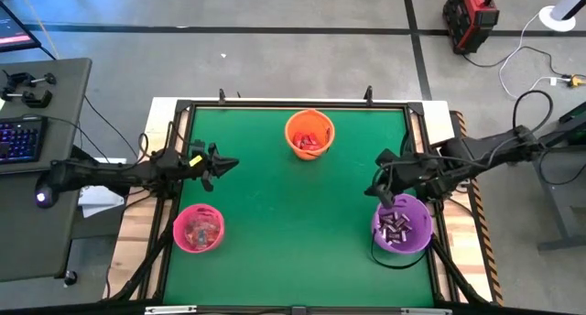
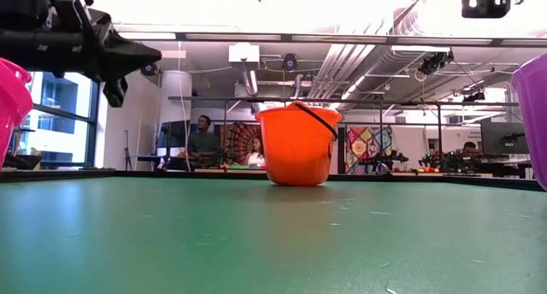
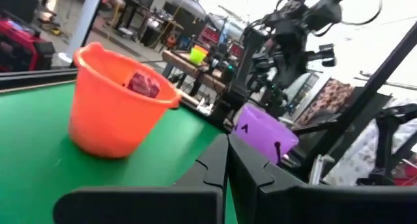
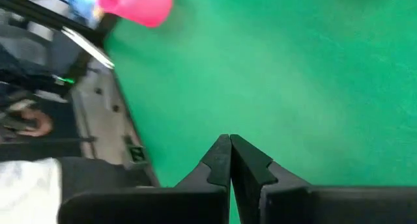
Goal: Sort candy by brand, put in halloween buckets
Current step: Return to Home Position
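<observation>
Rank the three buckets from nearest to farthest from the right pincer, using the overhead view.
1. Purple bucket, just beside the right pincer, right side.
2. Orange bucket, far middle.
3. Pink bucket, across on the left side.

- We see the orange bucket (image 1: 309, 134) standing upright at 12 o'clock on the bench (image 1: 293, 214), with red candy (image 1: 311, 142) inside and its dark handle down across the rim.
- We find the pink bucket (image 1: 199, 228) upright at 8 o'clock, holding pale and reddish wrapped pieces (image 1: 202, 232).
- We find the purple bucket (image 1: 401, 223) upright at 4 o'clock, holding dark-wrapped pieces (image 1: 396, 226), its thin handle dropped toward 6 o'clock.
- No candy lies loose on the green surface.
</observation>
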`<state>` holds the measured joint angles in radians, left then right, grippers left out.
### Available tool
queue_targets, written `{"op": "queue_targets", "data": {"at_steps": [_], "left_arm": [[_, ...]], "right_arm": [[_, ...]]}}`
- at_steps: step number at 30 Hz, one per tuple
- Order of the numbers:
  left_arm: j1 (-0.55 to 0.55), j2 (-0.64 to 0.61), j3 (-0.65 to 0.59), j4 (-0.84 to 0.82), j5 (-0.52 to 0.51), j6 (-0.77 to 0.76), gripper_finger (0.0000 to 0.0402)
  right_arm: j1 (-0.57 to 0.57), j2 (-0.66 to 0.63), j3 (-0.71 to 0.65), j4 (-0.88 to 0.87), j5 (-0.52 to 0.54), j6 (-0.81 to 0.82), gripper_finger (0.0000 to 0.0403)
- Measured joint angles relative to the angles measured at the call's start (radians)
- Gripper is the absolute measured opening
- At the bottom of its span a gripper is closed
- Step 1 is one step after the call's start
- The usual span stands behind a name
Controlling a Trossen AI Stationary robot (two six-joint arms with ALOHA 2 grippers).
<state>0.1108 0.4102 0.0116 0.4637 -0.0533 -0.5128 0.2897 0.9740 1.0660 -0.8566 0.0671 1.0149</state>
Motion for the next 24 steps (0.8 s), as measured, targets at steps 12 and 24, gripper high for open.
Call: {"op": "queue_targets", "data": {"at_steps": [12,24], "left_arm": [[0.0,-0.001,0.0,0.003,0.018,-0.026,0.0],[0.0,-0.001,0.001,0.003,0.017,-0.026,0.0001]], "right_arm": [[-0.081,-0.207,-0.023,-0.1,0.012,-0.242,0.0],[-0.166,-0.691,-0.662,0.507,-0.079,-0.499,0.0]]}}
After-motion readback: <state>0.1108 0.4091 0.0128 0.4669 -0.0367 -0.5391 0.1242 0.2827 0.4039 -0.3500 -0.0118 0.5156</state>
